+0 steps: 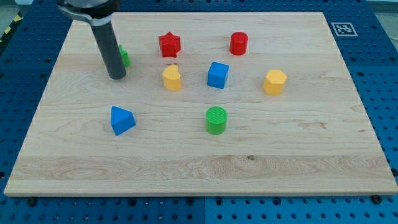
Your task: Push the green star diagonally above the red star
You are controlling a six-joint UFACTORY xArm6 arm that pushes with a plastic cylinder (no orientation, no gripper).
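Observation:
The red star (168, 45) lies near the view's top, left of centre. The green star (125, 57) is to its left and slightly lower, mostly hidden behind the dark rod. My tip (117, 76) rests on the board just below and left of the green star, touching or nearly touching it. The rod rises toward the view's top left.
A red cylinder (239, 43) sits right of the red star. A yellow heart-like block (172, 78), a blue cube (217, 74) and a yellow hexagon (274, 81) form a middle row. A blue triangle (121, 120) and a green cylinder (216, 120) lie lower. The board's left edge (43, 93) is close.

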